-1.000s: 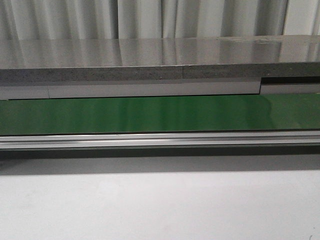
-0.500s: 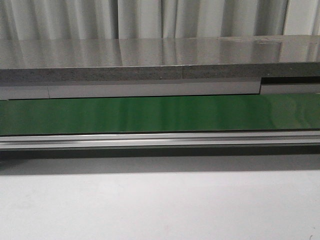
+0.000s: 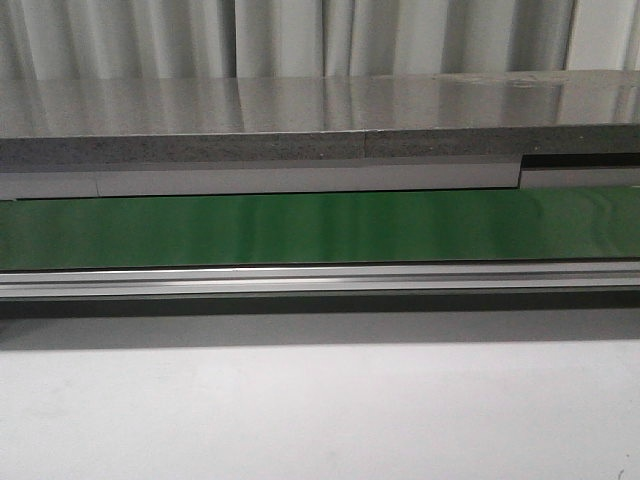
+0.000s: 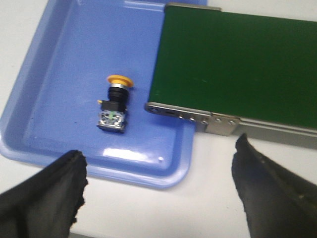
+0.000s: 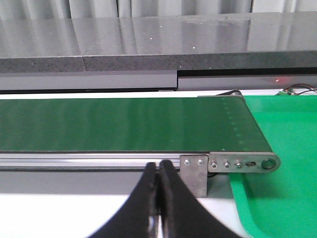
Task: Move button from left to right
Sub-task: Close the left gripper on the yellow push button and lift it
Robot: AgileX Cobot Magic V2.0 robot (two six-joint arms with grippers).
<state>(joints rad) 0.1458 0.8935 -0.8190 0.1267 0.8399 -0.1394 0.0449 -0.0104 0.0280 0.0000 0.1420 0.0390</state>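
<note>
Nothing has shifted along the green belt [image 3: 320, 228] since a second ago. My left pincer [image 4: 161, 191] hangs spread wide above the blue tray [image 4: 59, 74], where the button [image 4: 115, 103] lies on its side; my right pincer [image 5: 158, 198] is pressed together, empty.

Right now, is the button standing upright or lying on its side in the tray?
Lying on its side: the button rests in the blue tray, its yellow cap pointing sideways.

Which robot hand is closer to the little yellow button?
Left. The left gripper hangs open just above the blue tray where the button lies. The right gripper is shut at the conveyor belt's other end, by the green tray, with no button in its view.
</note>
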